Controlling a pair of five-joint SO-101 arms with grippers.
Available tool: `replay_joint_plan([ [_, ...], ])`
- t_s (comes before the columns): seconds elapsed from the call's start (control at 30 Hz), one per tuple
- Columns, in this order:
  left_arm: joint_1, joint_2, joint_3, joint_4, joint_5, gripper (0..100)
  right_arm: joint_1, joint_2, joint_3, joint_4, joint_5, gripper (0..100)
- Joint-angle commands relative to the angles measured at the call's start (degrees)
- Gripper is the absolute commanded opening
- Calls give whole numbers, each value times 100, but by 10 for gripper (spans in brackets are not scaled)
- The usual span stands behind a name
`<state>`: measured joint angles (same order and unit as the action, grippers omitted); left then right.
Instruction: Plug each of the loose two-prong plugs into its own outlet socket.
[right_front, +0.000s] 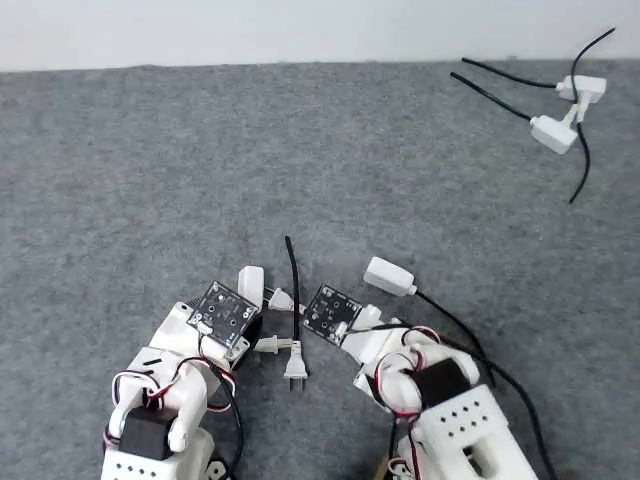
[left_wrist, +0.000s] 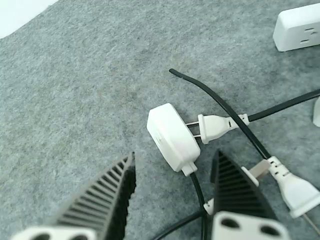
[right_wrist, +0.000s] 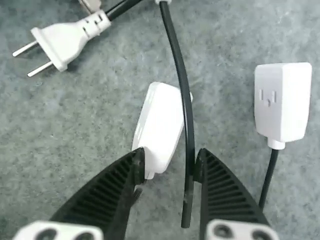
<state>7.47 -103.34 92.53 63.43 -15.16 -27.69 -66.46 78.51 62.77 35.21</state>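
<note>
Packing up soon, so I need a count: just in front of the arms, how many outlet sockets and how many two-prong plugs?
Outlet sockets: 3 (socket at a plug's prongs, edge-on socket, socket with its slots showing)
Two-prong plugs: 3 (plug at that socket, long-cable plug, crosswise plug)
Total: 6

Surface: grey felt-like mat (right_front: 150, 180), coarse and mottled, spread from the near edge to the far one.
Backdrop: plain white band (right_front: 250, 30) directly beyond the mat's far edge, meeting it in a nearly straight line. A white patch (left_wrist: 20, 12) lies past the mat's edge in the left wrist view.
Lighting: soft and even across the mat, with faint shadows.
</note>
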Motion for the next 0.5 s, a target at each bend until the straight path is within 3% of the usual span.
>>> replay_joint_plan([
  [0.0,53,-35,-40,-167,-35,235,13,48,149,-242,53,156],
  [0.47,53,-35,-40,-158,-35,235,57,4,158,-453,88,155],
])
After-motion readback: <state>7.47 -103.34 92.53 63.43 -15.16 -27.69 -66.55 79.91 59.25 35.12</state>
